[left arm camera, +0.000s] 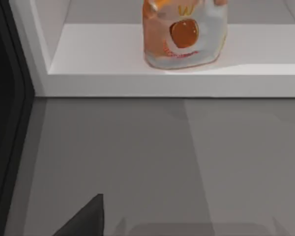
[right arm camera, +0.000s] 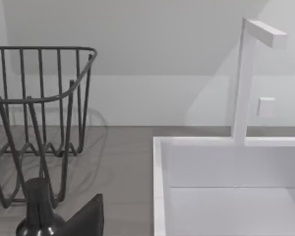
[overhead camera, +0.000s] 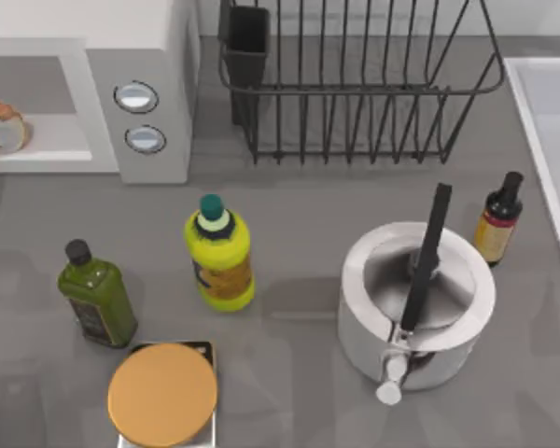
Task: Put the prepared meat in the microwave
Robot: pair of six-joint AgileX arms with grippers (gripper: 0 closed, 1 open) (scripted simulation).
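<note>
Grey countertop [overhead camera: 299, 243] w/ white wall behind. Microwave [overhead camera: 159, 56] sits at the table's far left, door open, cavity facing the near side; grey side panel w/ 2 silver-ringed knobs [overhead camera: 136, 96]. Prepared meat [overhead camera: 0, 126] is already inside, resting on the white cavity floor, pale cream w/ orange-red patches. Left wrist view: same lump [left arm camera: 184, 34] upright on the microwave floor [left arm camera: 88, 54], just behind the front lip, nothing touching it. A dark finger tip [left arm camera: 86, 219] of the left gripper shows low in that view, over the bare counter, well apart from the meat; whether the pincer is open or closed, cannot tell.

Right wrist view looks at the black wire dish rack [right arm camera: 39, 123] and white sink [right arm camera: 226, 187] w/ its white tap [right arm camera: 246, 78]; one dark finger tip [right arm camera: 86, 219] next to a dark bottle top [right arm camera: 39, 201]. Right pincer state: cannot tell either.

Elsewhere in top view: dish rack [overhead camera: 355, 84] at far centre, yellow bottle [overhead camera: 221, 254], green bottle [overhead camera: 97, 297], orange-tan disc [overhead camera: 162, 394] on a small stand at the near edge, white pot [overhead camera: 415, 299] w/ black handle, small dark-capped bottle [overhead camera: 499, 219] just right of the pot.
</note>
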